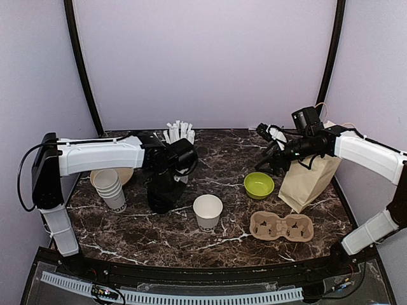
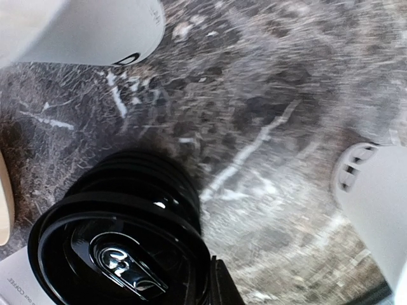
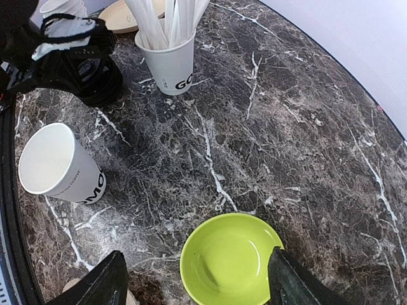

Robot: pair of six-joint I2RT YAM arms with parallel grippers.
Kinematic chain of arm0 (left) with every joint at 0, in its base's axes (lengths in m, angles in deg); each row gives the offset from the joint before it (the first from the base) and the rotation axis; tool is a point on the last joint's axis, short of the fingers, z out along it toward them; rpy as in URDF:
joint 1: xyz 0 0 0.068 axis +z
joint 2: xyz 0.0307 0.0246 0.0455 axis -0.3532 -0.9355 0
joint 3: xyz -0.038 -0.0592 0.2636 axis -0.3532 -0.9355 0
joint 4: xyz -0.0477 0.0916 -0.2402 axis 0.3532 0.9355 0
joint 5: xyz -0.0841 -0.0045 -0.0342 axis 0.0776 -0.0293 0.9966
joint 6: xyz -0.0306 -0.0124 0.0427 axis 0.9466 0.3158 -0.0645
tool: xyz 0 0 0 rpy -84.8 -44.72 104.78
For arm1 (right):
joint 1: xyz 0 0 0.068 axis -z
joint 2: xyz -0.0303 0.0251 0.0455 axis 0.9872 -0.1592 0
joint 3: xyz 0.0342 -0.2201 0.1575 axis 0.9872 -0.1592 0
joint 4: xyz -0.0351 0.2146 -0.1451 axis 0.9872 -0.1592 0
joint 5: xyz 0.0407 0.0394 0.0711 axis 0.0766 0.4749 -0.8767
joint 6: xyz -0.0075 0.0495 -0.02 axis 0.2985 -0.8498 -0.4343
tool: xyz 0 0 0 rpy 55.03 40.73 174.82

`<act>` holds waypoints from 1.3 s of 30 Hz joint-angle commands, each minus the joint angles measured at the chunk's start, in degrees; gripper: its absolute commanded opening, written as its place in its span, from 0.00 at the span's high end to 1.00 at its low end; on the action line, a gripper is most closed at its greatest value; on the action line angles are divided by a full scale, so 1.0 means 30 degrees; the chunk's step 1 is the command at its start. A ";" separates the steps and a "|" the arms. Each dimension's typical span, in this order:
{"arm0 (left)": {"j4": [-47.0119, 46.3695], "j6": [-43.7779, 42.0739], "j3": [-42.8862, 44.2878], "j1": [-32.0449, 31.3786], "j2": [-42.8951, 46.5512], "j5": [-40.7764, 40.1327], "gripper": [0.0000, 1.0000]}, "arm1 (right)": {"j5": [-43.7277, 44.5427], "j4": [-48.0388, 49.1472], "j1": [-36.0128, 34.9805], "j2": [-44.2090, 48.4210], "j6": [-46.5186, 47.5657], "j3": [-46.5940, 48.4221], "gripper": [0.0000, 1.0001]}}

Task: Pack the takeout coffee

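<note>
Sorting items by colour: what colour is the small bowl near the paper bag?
The bowl is lime green, clearest in the right wrist view.

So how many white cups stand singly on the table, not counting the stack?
2. An empty lidless cup sits front-centre; a cup of straws stands at the back beside the black lids. Others may be hidden behind the left arm.

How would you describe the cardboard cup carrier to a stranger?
On the dark marble table, find the brown paper bag standing at the right. Just before it, toward the near edge, lies the cup carrier. It alone is a flat tan tray with round hollows.
</note>
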 commanded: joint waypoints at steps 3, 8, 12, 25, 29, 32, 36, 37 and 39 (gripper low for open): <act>-0.0357 -0.0797 0.0090 0.1045 0.3660 0.3334 0.94 | -0.0601 0.0352 -0.0192 -0.0120 -0.0055 0.0242 0.24; 0.0388 -0.1463 0.1205 0.1473 0.3897 0.3770 0.93 | -0.0946 -0.0128 -0.0380 -0.0272 -0.0088 0.0734 0.24; -0.1310 -0.2687 0.2867 0.1478 0.5455 0.6335 0.93 | -0.2130 -0.0461 -0.0498 -0.0141 -0.0388 0.1520 0.24; -1.5358 -0.2441 -0.0499 0.1486 0.9622 1.3109 0.96 | -1.1145 0.5146 -0.0874 -0.1721 -1.1054 0.4326 0.05; -1.8954 -0.1691 -0.1929 0.1470 1.0115 1.4130 0.95 | -1.2686 0.8329 -0.1319 -0.2085 -1.5220 0.4588 0.02; -1.9662 -0.1426 -0.1999 0.1485 0.9633 1.4928 0.95 | -1.3304 1.1286 -0.1611 -0.2341 -1.8338 0.4707 0.01; -2.0617 -0.0989 -0.2255 0.1471 0.9124 1.5566 0.94 | -1.3864 1.6386 -0.2081 -0.2592 -2.3232 0.4116 0.01; -2.1021 -0.0807 -0.2311 0.1485 0.8984 1.5673 0.94 | -1.3970 1.7579 -0.2210 -0.2651 -2.4235 0.3923 0.01; -2.1600 -0.0549 -0.2474 0.1472 0.8854 1.5888 0.94 | -1.4004 1.9205 -0.2451 -0.2786 -2.5562 0.3655 0.01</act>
